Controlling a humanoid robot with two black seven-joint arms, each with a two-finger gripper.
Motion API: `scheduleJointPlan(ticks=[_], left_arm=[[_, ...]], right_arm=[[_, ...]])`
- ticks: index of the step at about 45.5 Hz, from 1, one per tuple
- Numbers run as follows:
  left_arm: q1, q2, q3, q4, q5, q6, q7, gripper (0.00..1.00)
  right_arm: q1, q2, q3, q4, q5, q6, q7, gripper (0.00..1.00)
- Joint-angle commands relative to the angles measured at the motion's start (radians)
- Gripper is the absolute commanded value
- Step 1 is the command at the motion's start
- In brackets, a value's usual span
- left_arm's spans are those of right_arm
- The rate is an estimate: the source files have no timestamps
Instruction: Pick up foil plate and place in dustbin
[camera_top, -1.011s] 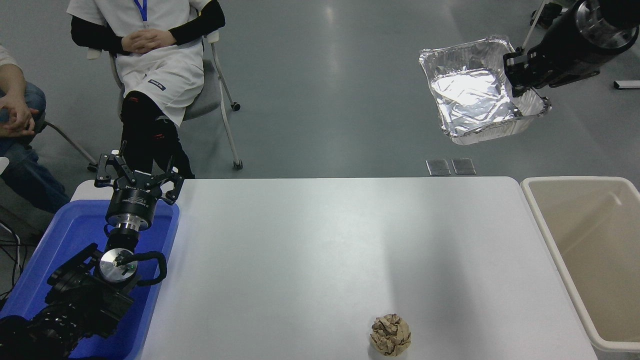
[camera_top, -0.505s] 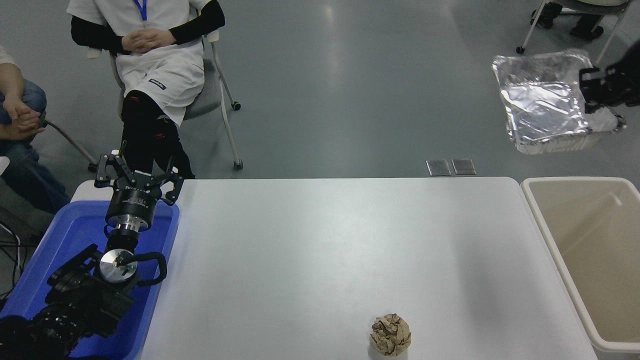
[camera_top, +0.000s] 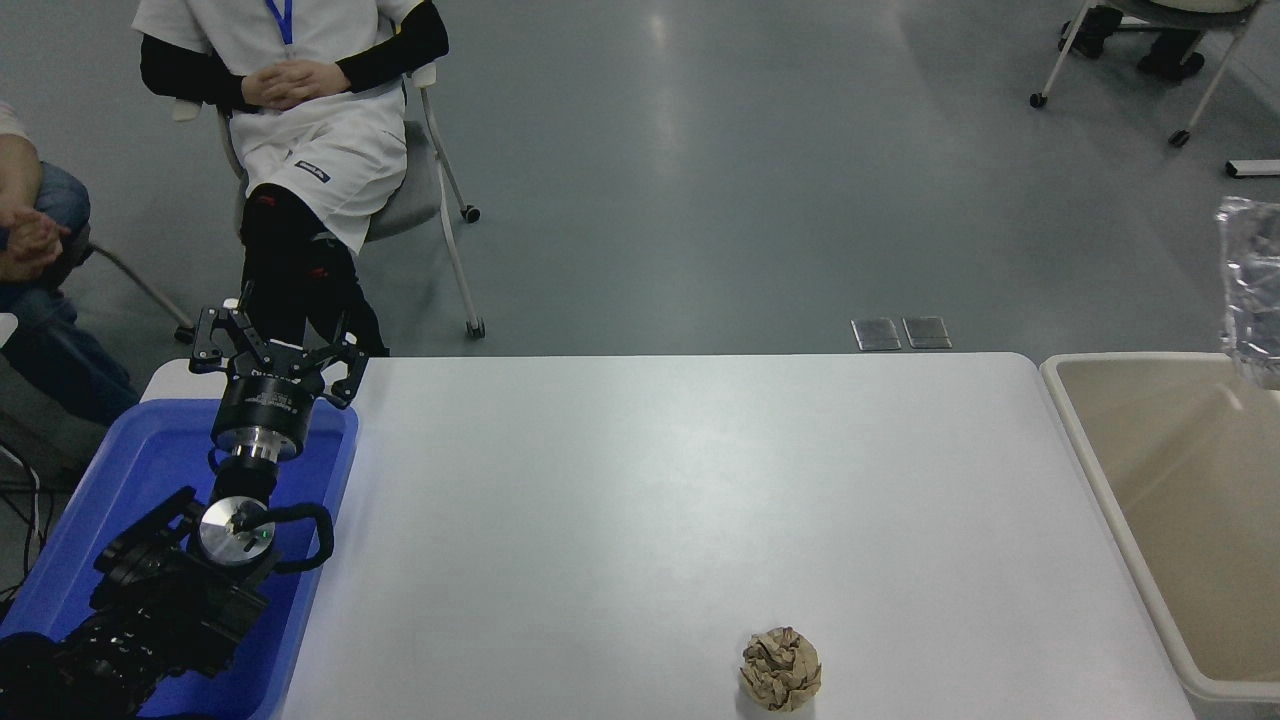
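Brown paper ball (camera_top: 781, 669) — white table (camera_top: 640, 480), blue tub (camera_top: 150, 460)

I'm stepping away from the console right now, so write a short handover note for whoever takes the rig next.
Left gripper: open, parked over the blue tub at the table's left end.
Right gripper: out of view past the right edge.
Foil plate: only a sliver shows at the right edge, up in the air above the dustbin's far end. What holds it cannot be seen.
Done: plate is off the white table.
Left: get it into the dustbin; nothing shows inside yet.
A brown crumpled paper ball sits near the table's front edge.
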Motion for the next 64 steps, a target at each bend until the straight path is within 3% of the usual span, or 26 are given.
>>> scheduleJointPlan(ticks=[1,15,21,31,45,59,64], left_arm=[[0.0,0.0,0.0,0.0,-0.001,0.0,0.0,0.99],[0.0,0.0,0.0,0.0,-0.001,0.0,0.0,0.99],[0.0,0.0,0.0,0.0,-0.001,0.0,0.0,0.99],[0.0,0.0,0.0,0.0,-0.001,0.0,0.0,0.99],[0.0,0.0,0.0,0.0,-0.001,0.0,0.0,0.99],[0.0,0.0,-0.002,0.002,-0.001,0.0,0.0,0.99],[0.0,0.0,-0.002,0.0,-0.001,0.0,0.0,0.99]], right_arm=[[-0.2,-0.035,0.103,-0.124,-0.003,0.0,0.0,0.0],[-0.551,-0.026,0.376,-0.173,0.068,0.0,0.0,0.0],[-0.66,-0.017,0.447,-0.186,0.16,-0.084,0.0,0.0],[-0.752,0.039,0.477,-0.195,0.192,-0.251,0.002,0.0],[-0.956,0.203,0.568,-0.271,0.281,-0.647,0.002,0.0],[-1.094,0.437,0.655,-0.546,0.329,-0.798,0.005,0.0],[-1.113,0.47,0.655,-0.577,0.371,-0.839,0.007,0.0]])
